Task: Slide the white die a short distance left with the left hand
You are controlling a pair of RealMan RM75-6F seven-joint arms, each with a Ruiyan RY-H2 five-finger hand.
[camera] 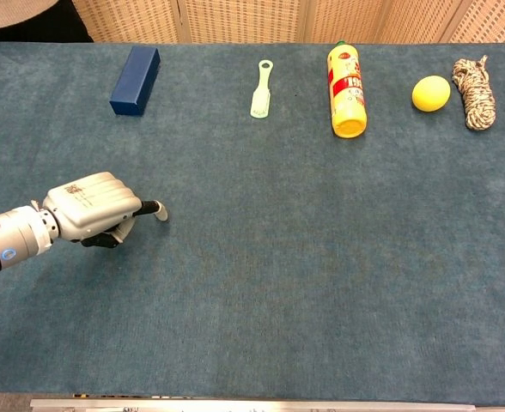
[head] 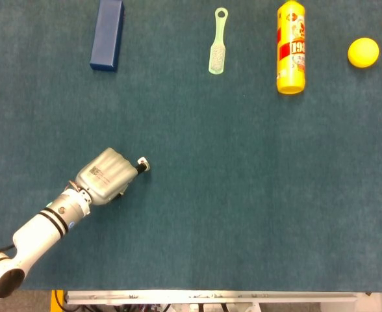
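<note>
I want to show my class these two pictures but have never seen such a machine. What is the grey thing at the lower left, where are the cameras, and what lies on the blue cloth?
The grey thing is the robot's left hand on its arm, fingers curled, one fingertip at a small white die. Whether it touches the die is too small to tell. One picture looks straight down from the robot's head, the other forward from its chest. Along the far edge of the table lie a blue box, a pale green brush, a yellow bottle, a yellow ball and a coil of rope. The right hand is out of sight.
</note>
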